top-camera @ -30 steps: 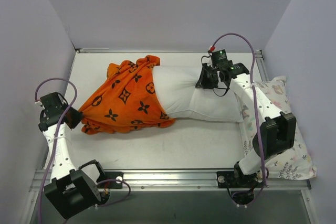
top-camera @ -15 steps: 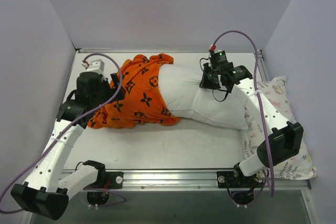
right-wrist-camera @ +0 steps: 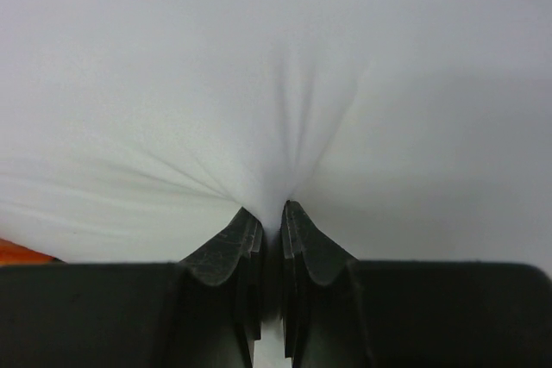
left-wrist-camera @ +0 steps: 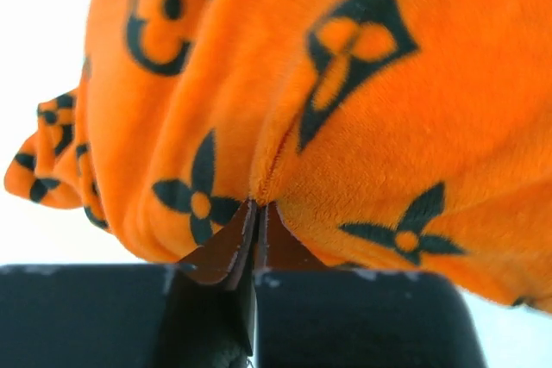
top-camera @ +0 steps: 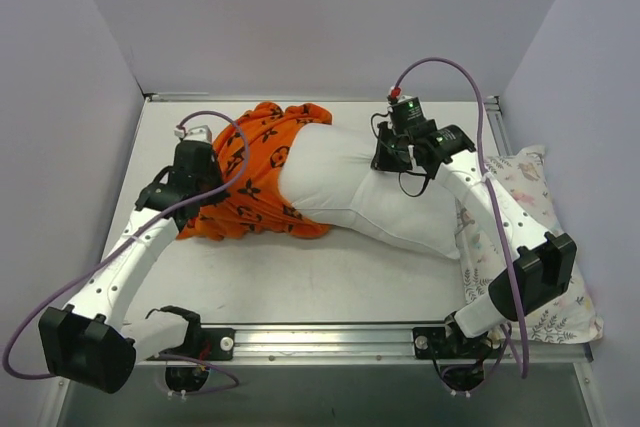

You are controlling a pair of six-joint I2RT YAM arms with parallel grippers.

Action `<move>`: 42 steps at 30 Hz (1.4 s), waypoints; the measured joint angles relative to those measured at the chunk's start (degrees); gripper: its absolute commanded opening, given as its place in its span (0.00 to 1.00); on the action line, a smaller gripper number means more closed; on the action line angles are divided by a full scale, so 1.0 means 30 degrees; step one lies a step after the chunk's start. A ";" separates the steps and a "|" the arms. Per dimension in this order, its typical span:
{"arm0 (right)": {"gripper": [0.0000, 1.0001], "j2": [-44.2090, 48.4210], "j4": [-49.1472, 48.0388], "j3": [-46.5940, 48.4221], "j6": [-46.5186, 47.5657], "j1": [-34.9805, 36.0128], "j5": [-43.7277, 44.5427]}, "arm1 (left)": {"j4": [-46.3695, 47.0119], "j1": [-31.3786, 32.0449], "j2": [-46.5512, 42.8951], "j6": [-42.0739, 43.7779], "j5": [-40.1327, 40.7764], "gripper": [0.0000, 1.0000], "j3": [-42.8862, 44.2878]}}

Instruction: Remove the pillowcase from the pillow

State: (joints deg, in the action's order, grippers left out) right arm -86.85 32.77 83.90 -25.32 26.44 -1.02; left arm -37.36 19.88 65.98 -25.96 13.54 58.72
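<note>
The orange pillowcase (top-camera: 258, 179) with black motifs covers the left end of the white pillow (top-camera: 355, 192) in the top view. The pillow's right part lies bare across the table middle. My left gripper (top-camera: 205, 190) is shut on a fold of the pillowcase at its left side; the left wrist view shows orange fabric (left-wrist-camera: 345, 109) pinched at the fingertips (left-wrist-camera: 233, 243). My right gripper (top-camera: 385, 159) is shut on the pillow's white cloth near its upper right; the right wrist view shows white fabric (right-wrist-camera: 276, 84) puckered between the fingertips (right-wrist-camera: 306, 243).
A smaller pillow with pastel floral print (top-camera: 540, 247) lies along the right edge of the table, partly under the right arm. Purple walls stand on three sides. The white table (top-camera: 300, 277) has a metal rail at its near edge.
My left gripper has swung from the far left in to the pillowcase and shut on it. The pillowcase has bunched up toward the pillow. The right gripper stayed nearly in place with the pillow.
</note>
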 measured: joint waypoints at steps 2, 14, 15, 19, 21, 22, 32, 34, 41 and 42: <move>0.00 0.0000 0.0000 0.0000 -0.0066 -0.0087 -0.0576 | 0.0204 -0.1231 -0.0219 0.0029 -0.0401 0.00 0.0000; 0.00 0.0029 -0.0117 0.0000 -0.0423 -0.2361 -0.4065 | 0.0197 -1.0360 -0.1756 -0.0772 -0.3708 0.00 -0.1231; 0.00 0.0029 -0.0109 0.0000 -0.0423 -0.2470 -0.4138 | 0.0117 -1.0979 -0.1778 -0.0874 -0.3716 0.00 -0.1435; 0.00 0.0029 0.0131 0.0000 -0.0357 -0.2841 -0.4204 | 0.0022 -1.2852 -0.1515 -0.1413 -0.4087 0.00 -0.1902; 0.00 0.0029 0.0306 0.0000 -0.0226 -0.3191 -0.4138 | 0.0058 -1.3333 -0.1166 -0.1574 -0.4087 0.00 -0.1953; 0.00 0.0036 0.0357 0.0000 -0.0189 -0.3388 -0.4087 | 0.0087 -1.3500 -0.0998 -0.1610 -0.3971 0.00 -0.1953; 0.00 0.0175 0.1581 0.1872 0.0007 -0.4328 -0.3490 | -0.0029 -1.4018 -0.0736 -0.1902 -0.2543 0.00 -0.1486; 0.00 0.0175 0.1705 0.2776 0.0000 -0.4116 -0.3774 | -0.0175 -1.4039 -0.0750 -0.2135 -0.2259 0.00 -0.0867; 0.00 0.0189 0.2106 0.5617 -0.0168 -0.3432 -0.5136 | -0.0321 -1.4375 -0.0729 -0.2761 -0.1996 0.00 0.2178; 0.00 0.0219 0.2157 0.6054 -0.0226 -0.3402 -0.5311 | -0.0291 -1.4396 -0.0634 -0.2827 -0.1996 0.00 0.2433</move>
State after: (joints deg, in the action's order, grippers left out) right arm -86.19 39.24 102.06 -26.00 16.23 -16.95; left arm -38.24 -23.31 64.07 -34.44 7.55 66.02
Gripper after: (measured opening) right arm 0.098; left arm 0.009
